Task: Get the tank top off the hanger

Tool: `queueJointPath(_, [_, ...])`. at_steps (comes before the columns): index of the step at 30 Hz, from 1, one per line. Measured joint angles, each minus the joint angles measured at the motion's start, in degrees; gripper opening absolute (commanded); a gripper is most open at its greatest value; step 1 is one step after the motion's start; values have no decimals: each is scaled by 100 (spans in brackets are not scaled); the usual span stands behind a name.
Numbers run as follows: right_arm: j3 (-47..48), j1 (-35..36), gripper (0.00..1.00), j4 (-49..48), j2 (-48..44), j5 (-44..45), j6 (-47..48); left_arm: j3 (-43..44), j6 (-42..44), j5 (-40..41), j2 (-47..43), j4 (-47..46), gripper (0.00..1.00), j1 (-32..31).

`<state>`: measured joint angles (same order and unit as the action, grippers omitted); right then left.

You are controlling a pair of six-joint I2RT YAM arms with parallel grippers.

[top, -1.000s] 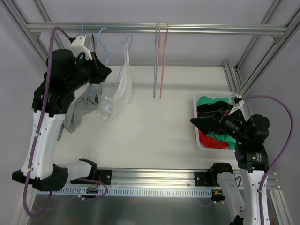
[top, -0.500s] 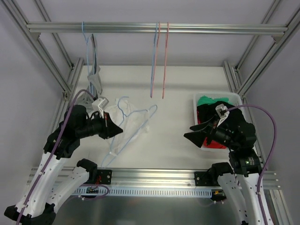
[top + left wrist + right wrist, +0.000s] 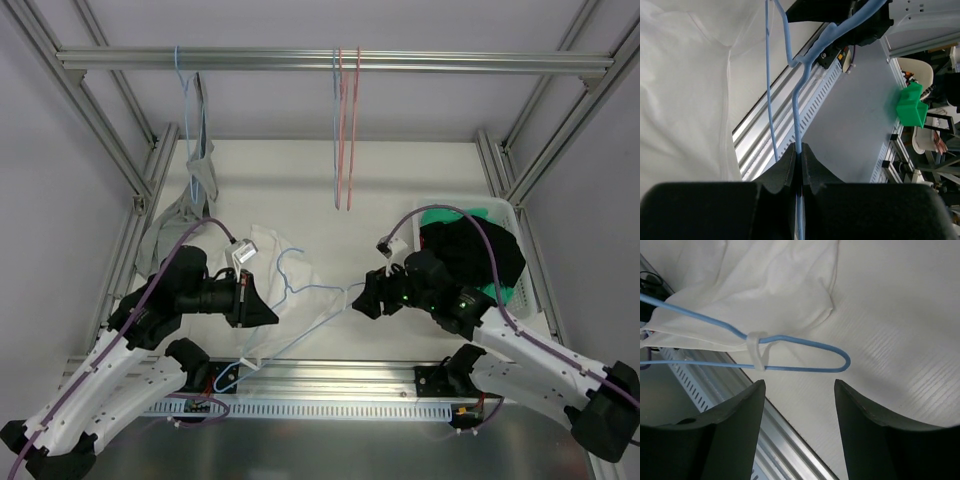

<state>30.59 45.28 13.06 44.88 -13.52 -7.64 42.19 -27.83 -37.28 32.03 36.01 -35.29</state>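
A white tank top (image 3: 268, 250) lies bunched on the table near the front, still threaded on a light blue wire hanger (image 3: 300, 288). My left gripper (image 3: 262, 308) is shut on the hanger's wire, which the left wrist view (image 3: 799, 150) shows pinched between the jaws, with the tank top (image 3: 685, 100) to the left. My right gripper (image 3: 362, 300) is open and empty, just short of the hanger's rounded right end (image 3: 840, 360). In the right wrist view a white strap (image 3: 757, 354) loops over the wire, and the gripper (image 3: 800, 385) hovers above the table beside it.
A white bin (image 3: 528, 262) of red, green and black clothes stands at the right. A grey garment (image 3: 200, 150) hangs on a blue hanger at the rail's (image 3: 450, 62) left. Three bare hangers (image 3: 345, 130) hang mid-rail. An aluminium rail (image 3: 330, 372) borders the front.
My left arm came down from the hanging rail to the table's front, carrying the hanger and tank top. My right arm swung left from the bin to the hanger's end.
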Motion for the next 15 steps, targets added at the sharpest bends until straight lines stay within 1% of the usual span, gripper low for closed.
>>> queueJointPath(3, [31,120,58,-352,605,232,-28,0,-114,33,-2,-125,0,-2])
queueJointPath(7, [33,247,57,-815,1021,330,-103,0,-181,66,4,-225,0,-4])
queueJointPath(11, [33,376,54,-1180,1049,361,-195,-2,-186,188,52,-302,0,-4])
queueJointPath(15, [33,490,54,-1401,787,481,-236,-87,-184,356,125,-409,0,-4])
